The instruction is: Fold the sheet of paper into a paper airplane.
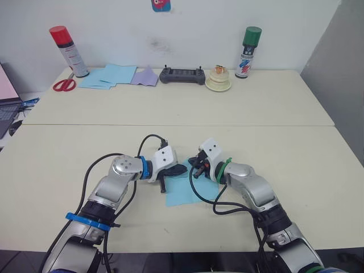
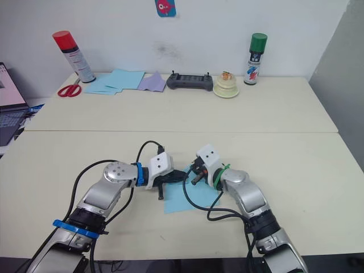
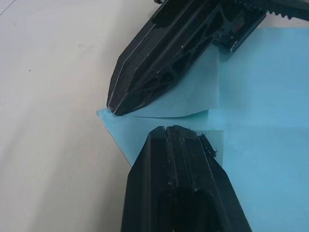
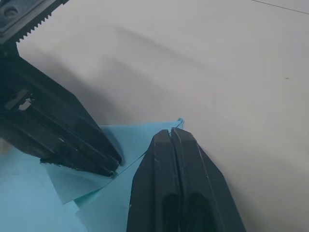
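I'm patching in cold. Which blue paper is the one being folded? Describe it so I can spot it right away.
On the near table, around the middle, the sheet of paper lies between the left gripper and the right gripper, both pressing on its far end. Unlike the pile of flat blue sheets beside the scissors on the far table, it lies alone, its corners folded to a point.

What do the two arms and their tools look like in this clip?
Both arms are silver-grey metal with looping black cables. The left arm has blue rings at the wrist and forearm; the right arm has a green wrist ring. Each carries a white block before its tool of two black ribbed fingers: left tool, right tool.
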Robot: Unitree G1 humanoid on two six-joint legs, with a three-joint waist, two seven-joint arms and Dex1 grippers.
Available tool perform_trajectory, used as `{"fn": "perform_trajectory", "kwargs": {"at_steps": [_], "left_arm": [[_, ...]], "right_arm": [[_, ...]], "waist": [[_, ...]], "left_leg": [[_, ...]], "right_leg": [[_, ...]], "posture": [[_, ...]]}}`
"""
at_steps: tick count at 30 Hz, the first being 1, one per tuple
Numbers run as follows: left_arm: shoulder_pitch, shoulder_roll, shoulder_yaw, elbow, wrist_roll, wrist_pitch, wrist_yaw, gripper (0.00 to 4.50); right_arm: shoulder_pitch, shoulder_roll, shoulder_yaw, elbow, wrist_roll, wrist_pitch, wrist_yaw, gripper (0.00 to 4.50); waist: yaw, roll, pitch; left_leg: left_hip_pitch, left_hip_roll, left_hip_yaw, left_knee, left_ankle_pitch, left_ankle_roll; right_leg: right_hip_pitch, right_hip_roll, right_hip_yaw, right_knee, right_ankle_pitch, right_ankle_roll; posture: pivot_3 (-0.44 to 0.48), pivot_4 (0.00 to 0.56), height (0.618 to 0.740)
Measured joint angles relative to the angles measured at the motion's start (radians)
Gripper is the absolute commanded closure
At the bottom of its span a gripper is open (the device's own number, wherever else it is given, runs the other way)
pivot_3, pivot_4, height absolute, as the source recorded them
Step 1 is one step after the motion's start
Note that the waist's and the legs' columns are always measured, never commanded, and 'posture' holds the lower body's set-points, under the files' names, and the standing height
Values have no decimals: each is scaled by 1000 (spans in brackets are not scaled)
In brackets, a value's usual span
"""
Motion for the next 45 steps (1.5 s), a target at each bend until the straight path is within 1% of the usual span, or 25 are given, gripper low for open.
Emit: {"fn": "perform_trajectory", "kwargs": {"at_steps": [17, 21, 25, 30, 39, 45], "left_arm": [[12, 0, 14, 1, -1, -2, 4, 4460], [17, 12, 21, -15, -16, 35, 4, 4460], [58, 35, 63, -54, -72, 133, -6, 4460], [121, 66, 115, -106, -132, 218, 1, 4460], [240, 111, 174, -209, -183, 267, 40, 4460], [273, 127, 227, -239, -243, 316, 57, 4460]], "right_arm": [[-35, 44, -2, 94, -17, -55, 33, 4500], [-35, 49, 0, 98, -19, -59, 32, 4500], [-36, 55, 6, 100, -25, -59, 29, 4500], [-37, 56, 8, 100, -25, -58, 29, 4500], [-36, 54, 10, 100, -25, -56, 29, 4500], [-36, 52, 13, 99, -25, -56, 31, 4500]], "waist": [[-4, 0, -1], [-7, 1, -2], [-20, 1, -2], [-25, 1, -2], [-26, 2, -3], [-26, 3, -3]], "left_leg": [[2, 1, 0, 0, 0, 0], [2, 1, 0, 0, 0, 0], [3, 2, 0, -2, 0, 0], [3, 2, -1, -2, 0, 0], [4, 2, -1, -3, 0, 0], [5, 2, -1, -4, 0, 0]], "right_leg": [[0, 0, 0, 1, 0, 0], [0, 0, 0, 1, 0, 0], [0, 1, 0, 1, 0, 0], [0, 0, 1, 1, 0, 0], [1, 0, 2, 1, 0, 0], [1, 0, 2, 1, 0, -1]], "posture": [[0, 150, 740], [0, 150, 740], [0, 150, 740], [0, 150, 740], [0, 150, 740], [0, 150, 740]]}}
